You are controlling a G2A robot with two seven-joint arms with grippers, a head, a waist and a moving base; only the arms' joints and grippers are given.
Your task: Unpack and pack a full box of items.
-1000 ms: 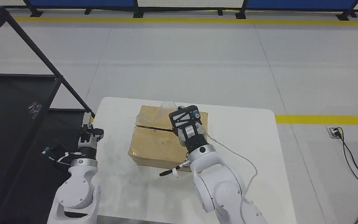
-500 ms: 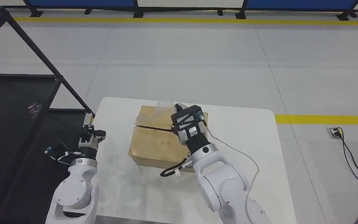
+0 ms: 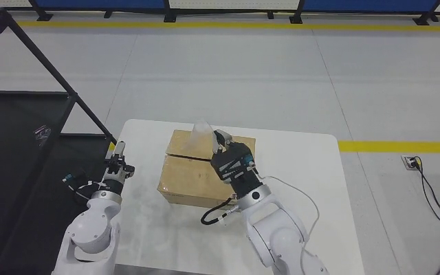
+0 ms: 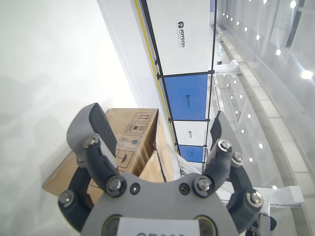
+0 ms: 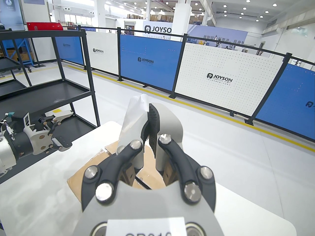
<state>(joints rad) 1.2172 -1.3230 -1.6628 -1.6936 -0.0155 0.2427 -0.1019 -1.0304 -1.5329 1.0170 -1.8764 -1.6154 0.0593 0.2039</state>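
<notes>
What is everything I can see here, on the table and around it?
box: one, brown cardboard, middle of the table
clear strip: one, see-through, rising from the box's top
table: one, white, under the box
shelf rack: one, black, beside the table on the robot's left
fence panels: several, blue and white, across the floor
left end effector: one, grey and black, open, apart from the box
right end effector: one, grey and black, shut on the clear strip

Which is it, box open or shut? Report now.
Shut: the box flaps lie flat, meeting at a seam. The right gripper pinches clear tape raised above it.
</notes>
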